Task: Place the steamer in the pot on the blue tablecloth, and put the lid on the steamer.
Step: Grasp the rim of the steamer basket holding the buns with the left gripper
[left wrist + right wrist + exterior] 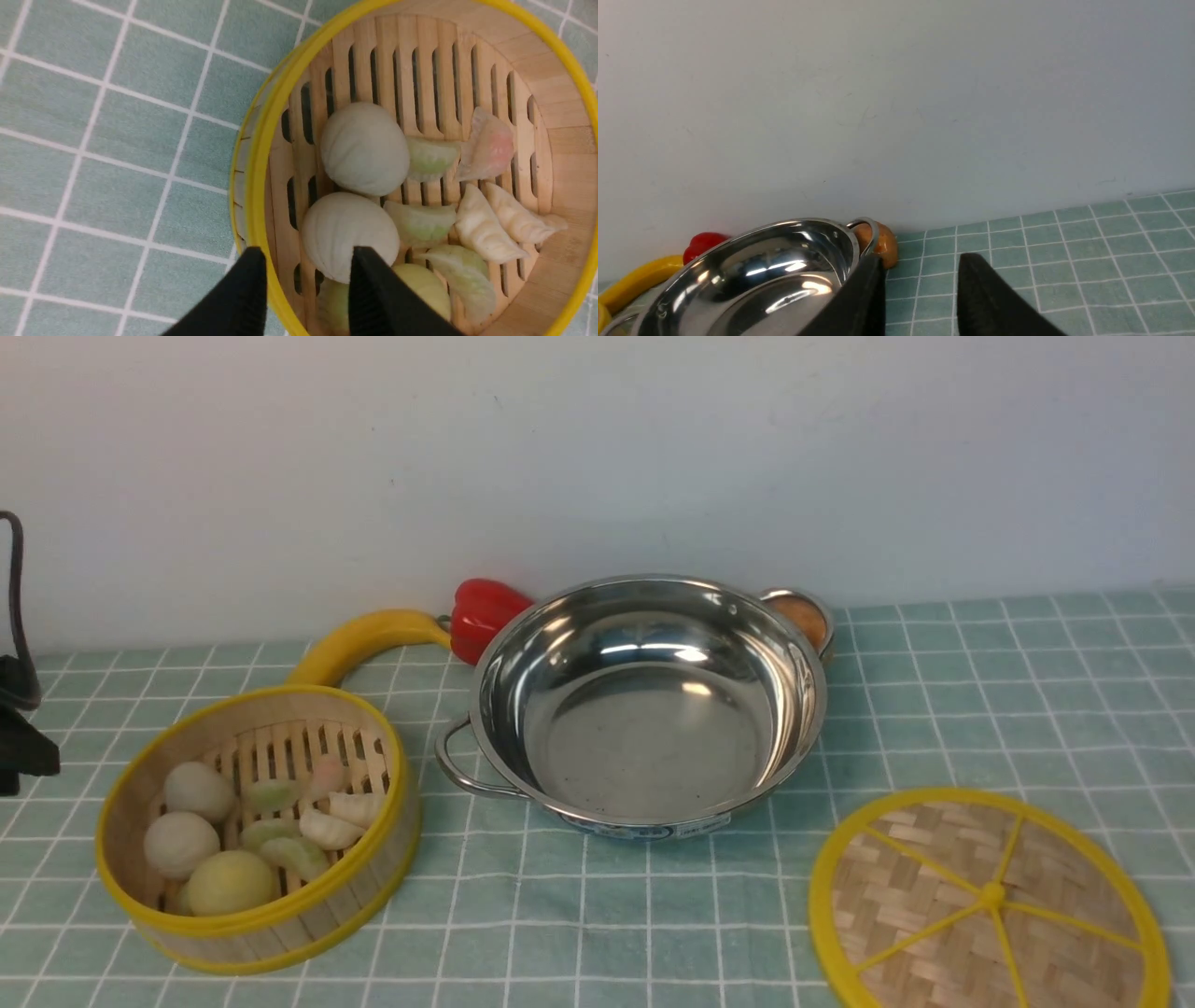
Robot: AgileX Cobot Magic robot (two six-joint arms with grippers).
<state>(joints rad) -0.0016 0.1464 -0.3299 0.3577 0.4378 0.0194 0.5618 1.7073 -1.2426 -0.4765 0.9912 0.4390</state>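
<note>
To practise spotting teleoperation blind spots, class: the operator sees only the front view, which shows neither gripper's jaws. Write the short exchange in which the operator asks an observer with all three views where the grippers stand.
Operator: Where is the left gripper?
Observer: Left of the steamer, jaws apart, with both fingers outside its yellow rim.
Operator: And the right gripper?
Observer: Out of the front view, jaws apart with nothing between them.
Operator: Is it aimed at the lid?
Observer: No. It faces the wall, and the lid does not show in the right wrist view.
</note>
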